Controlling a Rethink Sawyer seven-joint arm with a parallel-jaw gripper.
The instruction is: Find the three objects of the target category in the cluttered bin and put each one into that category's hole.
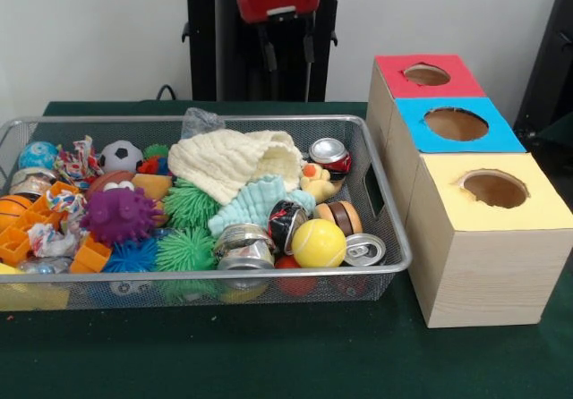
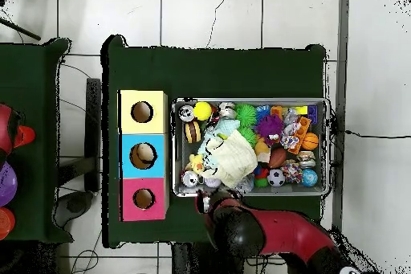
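The claw (image 1: 286, 57) hangs above the far rim of the wire bin (image 1: 394, 229), its two thin fingers apart and holding nothing. Under it the bin sits on the green bench (image 1: 269, 354), crammed with mixed things. No brand name, label or writing on anything can be read.

Placed from the cream knitted cloth (image 1: 235, 159) at the bin's middle:
- A red drink can (image 1: 330, 156) lies just beside it, toward the boxes.
- A pale blue ruffled toy (image 1: 255, 204) touches its near edge, with a crushed dark can (image 1: 286, 222) and a yellow tennis ball (image 1: 319, 243) beyond that.
- Two silver cans (image 1: 243, 247) and another can top (image 1: 365, 250) lie at the bin's near rim.
- A purple spiky ball with eyes (image 1: 119, 215), green spiky balls (image 1: 188, 206), a small soccer ball (image 1: 121, 157) and orange plastic blocks (image 1: 27, 229) fill the side away from the boxes.

Beside the bin stand three wooden boxes, each with a round hole in its top: red (image 1: 428, 75), blue (image 1: 457, 123) and yellow (image 1: 494, 190). Seen from overhead, the blue box's hole has something pale inside.
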